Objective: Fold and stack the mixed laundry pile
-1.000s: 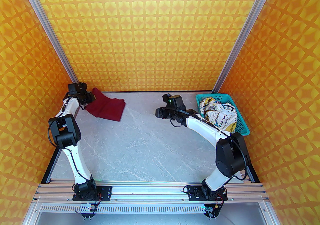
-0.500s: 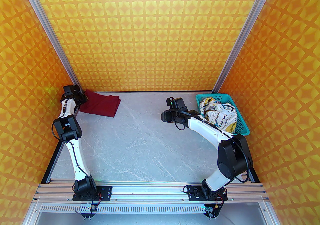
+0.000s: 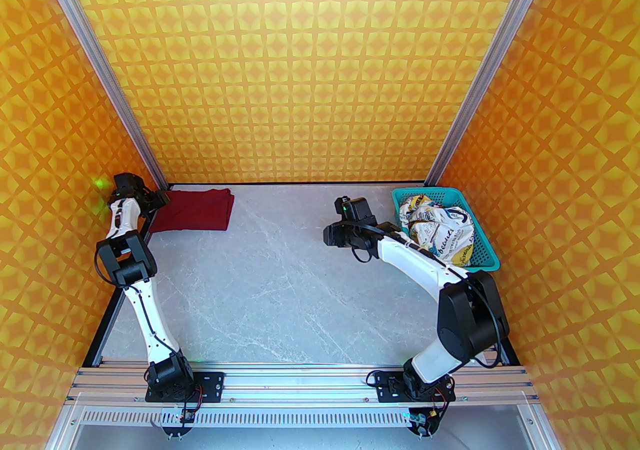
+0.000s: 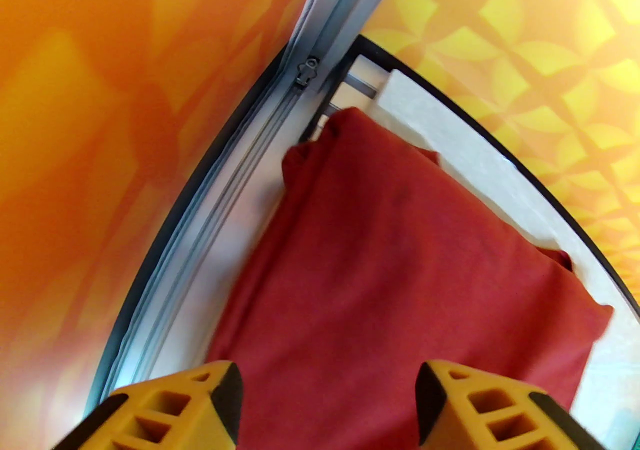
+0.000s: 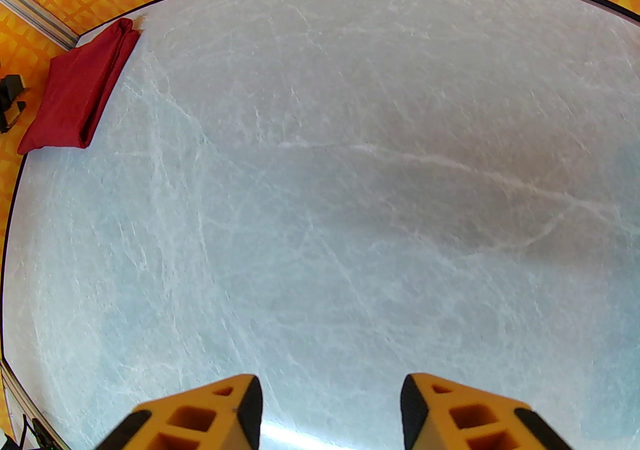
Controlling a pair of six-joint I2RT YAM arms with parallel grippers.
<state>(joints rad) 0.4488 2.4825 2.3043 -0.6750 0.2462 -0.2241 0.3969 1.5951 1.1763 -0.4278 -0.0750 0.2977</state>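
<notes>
Red cloth first: the dark red T-shirt (image 3: 192, 210) lies folded flat in the far left corner of the worktop (image 3: 280, 288), close against the frame post. The left jaws stand apart just over its near edge and grip nothing. The right jaws, also apart and empty, hang above bare worktop, near the teal basket (image 3: 425, 191). In it the white printed garment (image 3: 440, 233) sits crumpled in a heap. We judge both pieces light, limp and apt to sag or unfold when lifted. The white one looks best pinched at a raised ridge of the bundle, lifted clear of the rim, then regripped at its shoulders or hem corners. A thin pinch may slip, so we would take a generous fold.
</notes>
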